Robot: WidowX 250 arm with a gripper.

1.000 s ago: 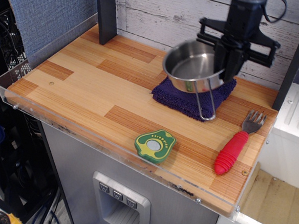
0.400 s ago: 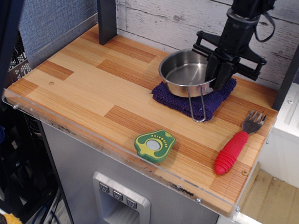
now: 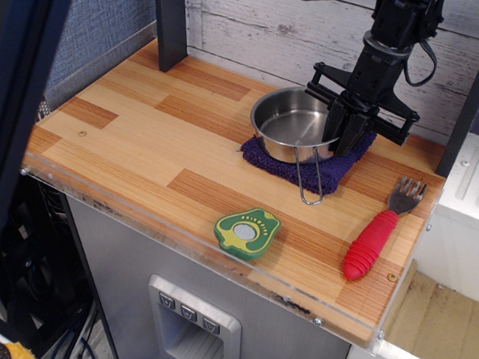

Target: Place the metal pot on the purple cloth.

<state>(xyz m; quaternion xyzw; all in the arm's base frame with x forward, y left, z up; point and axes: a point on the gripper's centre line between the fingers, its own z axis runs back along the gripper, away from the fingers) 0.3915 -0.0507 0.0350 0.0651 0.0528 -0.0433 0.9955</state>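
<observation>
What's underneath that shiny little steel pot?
The small round stainless-steel pot sits on a dark purple knitted cloth that shows at its front and right. The cloth's middle is covered by the pot. The black gripper is at its right rim.

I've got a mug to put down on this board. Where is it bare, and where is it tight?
The left half is bare wood, from the dark post to the front edge, left of the pot and avocado toy. A smaller strip lies between toy and fork. The back right is crowded: pot on cloth, with the gripper at its rim.

Pot on cloth — fork right.
</observation>
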